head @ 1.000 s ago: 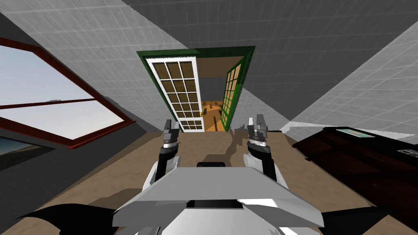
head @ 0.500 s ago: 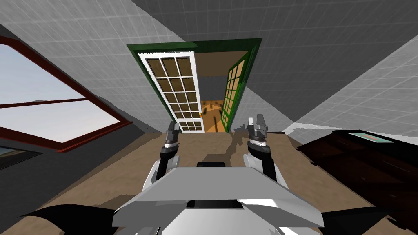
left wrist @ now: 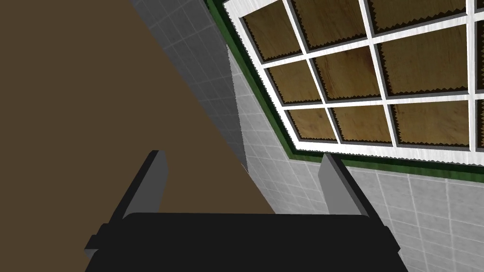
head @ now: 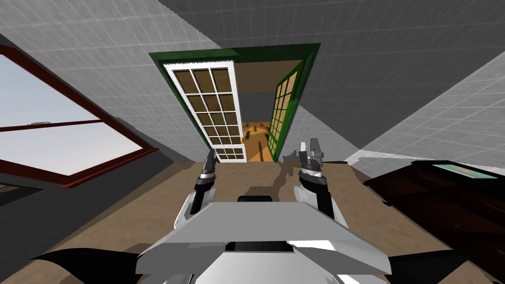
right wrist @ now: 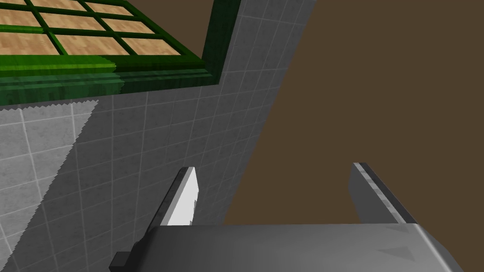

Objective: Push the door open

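Observation:
A double door in a green frame (head: 236,52) stands ahead. Its white leaf (head: 212,108), with brown panes and a small orange handle (head: 242,140), lies flat in the frame. The green leaf (head: 280,113) is swung away, leaving a gap onto a wood floor. My left gripper (head: 210,157) is open, low down by the white leaf's bottom corner. In the left wrist view the gripper (left wrist: 243,156) is short of the white leaf (left wrist: 350,75), nothing between its fingers. My right gripper (head: 309,147) is open, and in the right wrist view the gripper (right wrist: 274,167) faces tiled wall beside the green leaf (right wrist: 56,80).
A red-framed window (head: 74,133) fills the wall to my left. A dark cabinet (head: 444,192) stands at the right. Grey tiled wall (head: 345,88) flanks the doorway, and brown floor (head: 256,172) lies between me and the door.
I have moved a little nearer the door, which looks larger. My left arm has reached forward and inward toward the foot of the white leaf. The right arm holds still.

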`<state>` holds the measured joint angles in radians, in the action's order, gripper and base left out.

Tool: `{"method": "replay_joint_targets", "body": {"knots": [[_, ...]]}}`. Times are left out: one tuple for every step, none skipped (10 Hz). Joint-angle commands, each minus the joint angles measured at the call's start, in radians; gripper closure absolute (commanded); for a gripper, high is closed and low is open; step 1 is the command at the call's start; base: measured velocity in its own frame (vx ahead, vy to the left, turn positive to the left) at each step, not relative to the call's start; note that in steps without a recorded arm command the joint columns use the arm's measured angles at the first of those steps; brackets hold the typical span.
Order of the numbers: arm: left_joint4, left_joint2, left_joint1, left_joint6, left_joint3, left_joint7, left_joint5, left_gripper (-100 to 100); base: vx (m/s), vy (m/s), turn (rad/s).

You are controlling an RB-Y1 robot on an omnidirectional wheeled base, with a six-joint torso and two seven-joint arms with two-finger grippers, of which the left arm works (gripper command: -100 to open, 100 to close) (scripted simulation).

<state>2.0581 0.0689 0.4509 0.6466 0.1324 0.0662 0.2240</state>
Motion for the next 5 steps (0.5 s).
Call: {"method": "replay_joint_targets", "body": {"knots": [[-0.029, 0.003, -0.006, 0.013, 0.014, 0.022, 0.017, -100, 0.105, -0.007, 0.008], [-0.047, 0.005, -0.010, 0.020, 0.022, 0.035, 0.028, -100, 0.105, -0.015, 0.007], [-0.064, 0.007, -0.015, 0.026, 0.030, 0.048, 0.039, -100, 0.099, -0.020, 0.007], [-0.082, 0.009, -0.020, 0.033, 0.039, 0.061, 0.049, -100, 0.107, -0.007, 0.011], [-0.101, 0.011, -0.026, 0.040, 0.047, 0.075, 0.061, -100, 0.095, -0.011, 0.007]]}}
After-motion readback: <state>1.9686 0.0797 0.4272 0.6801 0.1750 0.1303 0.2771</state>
